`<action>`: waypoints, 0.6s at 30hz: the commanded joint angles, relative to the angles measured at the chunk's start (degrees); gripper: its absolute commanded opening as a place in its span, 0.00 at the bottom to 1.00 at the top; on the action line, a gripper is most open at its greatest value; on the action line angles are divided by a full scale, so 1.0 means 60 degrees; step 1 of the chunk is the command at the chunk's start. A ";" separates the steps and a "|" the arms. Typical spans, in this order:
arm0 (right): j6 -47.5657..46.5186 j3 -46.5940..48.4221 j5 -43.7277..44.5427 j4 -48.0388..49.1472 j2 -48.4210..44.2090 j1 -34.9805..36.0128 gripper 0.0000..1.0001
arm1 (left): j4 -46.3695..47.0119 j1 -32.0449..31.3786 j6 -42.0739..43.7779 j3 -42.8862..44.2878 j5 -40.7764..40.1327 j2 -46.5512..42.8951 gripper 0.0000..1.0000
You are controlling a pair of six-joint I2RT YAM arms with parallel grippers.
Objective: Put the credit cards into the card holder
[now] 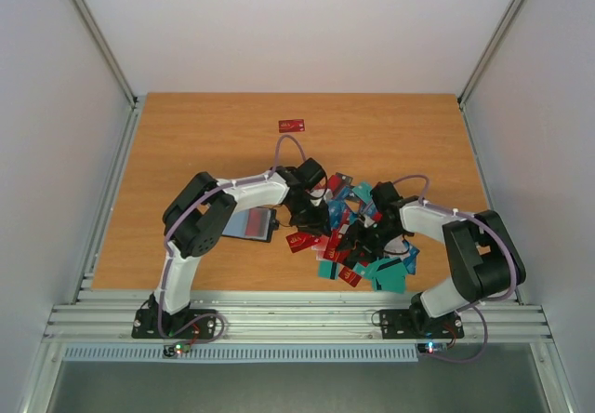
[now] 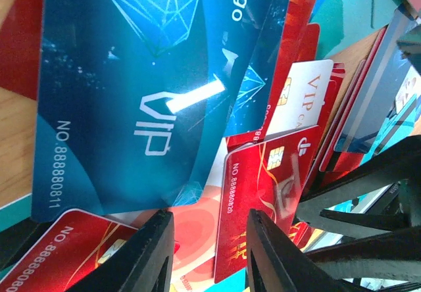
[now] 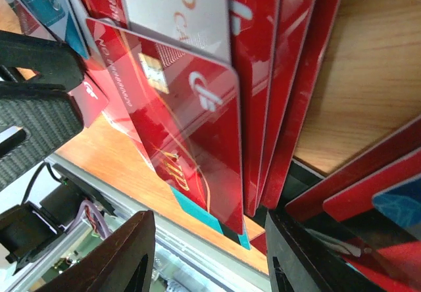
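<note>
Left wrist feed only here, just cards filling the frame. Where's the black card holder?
Observer: The small black folding leather-like card holder lies on the wooden table, left of the heap of red, teal and blue plastic credit cards.
Operator: Strays outside the heap?
Observer: One red card lies alone toward the far edge.
Operator: Right gripper?
Observer: The right gripper is low at the heap, jaws apart, with a red VIP card corner between them, seemingly unclamped.

Glossy plastic over matt wood
The credit cards [image 2: 131, 108] are smooth, shiny plastic catching glare; the table [image 1: 204, 143] shows a matt wood-grain finish.
</note>
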 commanded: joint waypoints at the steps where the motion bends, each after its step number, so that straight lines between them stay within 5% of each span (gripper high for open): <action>1: 0.0223 -0.0215 -0.0393 0.0490 0.0285 -0.0034 0.47 | -0.0017 -0.0071 0.0135 0.0157 0.0111 0.0324 0.33; 18: 0.0334 -0.0521 -0.0571 0.1163 0.0850 -0.0034 0.43 | 0.0070 -0.0643 -0.0048 0.0102 0.0249 0.0638 0.32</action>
